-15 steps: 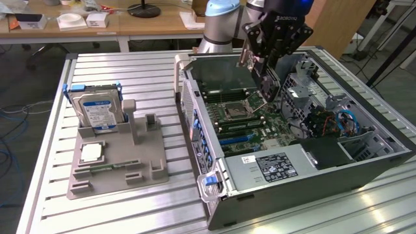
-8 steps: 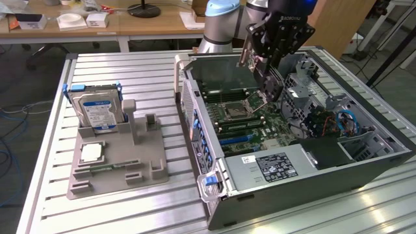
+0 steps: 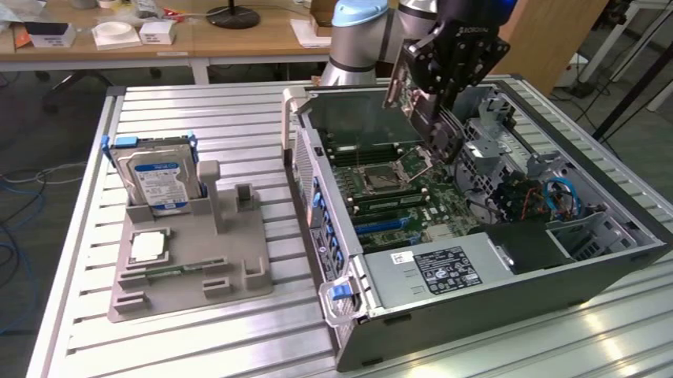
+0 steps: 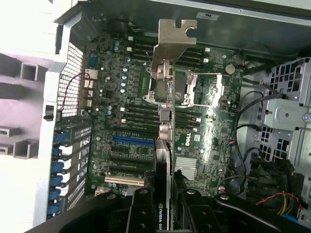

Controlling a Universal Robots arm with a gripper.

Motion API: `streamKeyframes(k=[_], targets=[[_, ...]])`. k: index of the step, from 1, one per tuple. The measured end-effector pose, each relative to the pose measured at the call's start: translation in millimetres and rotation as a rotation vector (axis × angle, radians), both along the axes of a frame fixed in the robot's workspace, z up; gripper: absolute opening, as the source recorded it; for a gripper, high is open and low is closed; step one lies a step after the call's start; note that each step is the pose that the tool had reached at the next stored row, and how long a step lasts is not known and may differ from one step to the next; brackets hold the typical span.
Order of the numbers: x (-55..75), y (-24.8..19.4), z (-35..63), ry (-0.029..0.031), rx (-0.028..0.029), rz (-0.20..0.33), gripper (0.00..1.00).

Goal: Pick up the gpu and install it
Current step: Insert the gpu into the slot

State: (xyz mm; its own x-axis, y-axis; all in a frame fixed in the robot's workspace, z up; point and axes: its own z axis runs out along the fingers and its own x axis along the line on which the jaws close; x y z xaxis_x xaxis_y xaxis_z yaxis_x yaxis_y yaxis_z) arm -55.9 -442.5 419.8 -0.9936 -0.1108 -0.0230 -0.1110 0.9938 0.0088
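Note:
The gpu [image 3: 412, 110] hangs tilted in the air over the open computer case [image 3: 347, 315], above the motherboard [image 3: 392, 206]. My gripper [image 3: 442, 118] is shut on it from above. In the wrist view the gpu [image 4: 164, 160] shows edge-on, a thin black card with its grey metal bracket [image 4: 171, 41] at the far end. My gripper [image 4: 165, 206] clamps the card's near end, one black finger [image 4: 141, 213] on each side. The card floats over the motherboard [image 4: 112, 97], well above the blue expansion slot [image 4: 132, 141] and the black slots beside it, without touching them.
A grey fixture [image 3: 189, 272] on the exterior view's left holds a silver hard drive [image 3: 158, 179] upright, a processor [image 3: 147, 248] and a green memory stick [image 3: 176, 271]. A power supply [image 3: 442, 269], drive cage [image 3: 494, 150] and cables [image 3: 557, 197] crowd the case.

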Motion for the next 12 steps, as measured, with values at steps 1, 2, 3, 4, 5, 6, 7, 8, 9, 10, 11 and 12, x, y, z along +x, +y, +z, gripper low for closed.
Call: streamKeyframes(k=[1, 2, 3, 4, 5, 6, 7, 8, 9, 10, 11, 12], targets=[[0.3, 0.0, 0.0, 0.0001, -0.0001, 0.011, 0.26], [0.6, 0.0, 0.0, 0.0000, -0.0001, 0.021, 0.26], [0.9, 0.0, 0.0, 0.0000, -0.0001, 0.033, 0.26], [1.1, 0.0, -0.1, 0.0000, -0.0001, 0.043, 0.26], [1.5, 0.0, -0.1, 0.0000, -0.0001, 0.053, 0.26], [1.8, 0.0, -0.1, 0.0000, -0.0001, 0.064, 0.26], [2.1, 0.0, -0.1, 0.0000, -0.0001, 0.074, 0.26], [2.4, 0.0, -0.1, 0.0000, -0.0001, 0.084, 0.26], [2.7, 0.0, -0.1, 0.0000, -0.0001, 0.095, 0.26], [3.0, 0.0, -0.2, 0.0000, -0.0001, 0.105, 0.26], [3.3, 0.0, -0.2, 0.0000, -0.0001, 0.115, 0.26], [3.6, 0.0, -0.2, 0.0000, -0.0001, 0.125, 0.26]])
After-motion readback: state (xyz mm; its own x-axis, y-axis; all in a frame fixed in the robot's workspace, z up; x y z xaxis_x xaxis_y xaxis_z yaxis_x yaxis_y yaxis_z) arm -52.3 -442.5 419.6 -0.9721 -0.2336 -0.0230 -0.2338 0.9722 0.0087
